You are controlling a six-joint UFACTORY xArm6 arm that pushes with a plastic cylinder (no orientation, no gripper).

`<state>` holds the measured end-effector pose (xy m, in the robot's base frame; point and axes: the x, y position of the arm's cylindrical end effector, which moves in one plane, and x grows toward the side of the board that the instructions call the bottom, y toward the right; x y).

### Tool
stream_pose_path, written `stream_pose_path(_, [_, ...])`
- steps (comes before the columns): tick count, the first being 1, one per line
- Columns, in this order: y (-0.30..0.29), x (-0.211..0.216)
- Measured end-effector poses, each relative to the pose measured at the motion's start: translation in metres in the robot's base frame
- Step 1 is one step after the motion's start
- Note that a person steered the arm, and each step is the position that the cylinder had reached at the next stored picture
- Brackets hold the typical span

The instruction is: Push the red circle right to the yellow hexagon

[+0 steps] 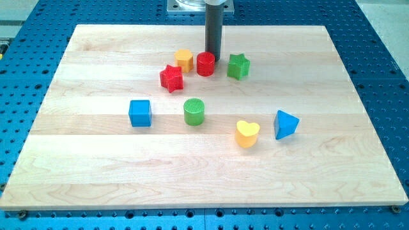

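Note:
The red circle (pixel 205 64) stands near the view's top centre of the wooden board. The yellow hexagon (pixel 184 60) sits just to its left, with a small gap or light contact between them; I cannot tell which. My tip (pixel 213 59) is at the end of the dark rod, right behind the red circle's upper right edge, touching or nearly touching it.
A red star (pixel 171 78) lies below left of the hexagon. A green star (pixel 238 66) is right of the red circle. A green cylinder (pixel 194 111), blue cube (pixel 140 113), yellow heart (pixel 247 133) and blue triangle (pixel 285 124) lie lower down. The board (pixel 96 179) rests on a blue perforated table.

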<state>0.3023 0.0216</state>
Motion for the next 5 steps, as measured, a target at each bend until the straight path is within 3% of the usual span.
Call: stream_pose_path(5, [-0.015, 0.0])
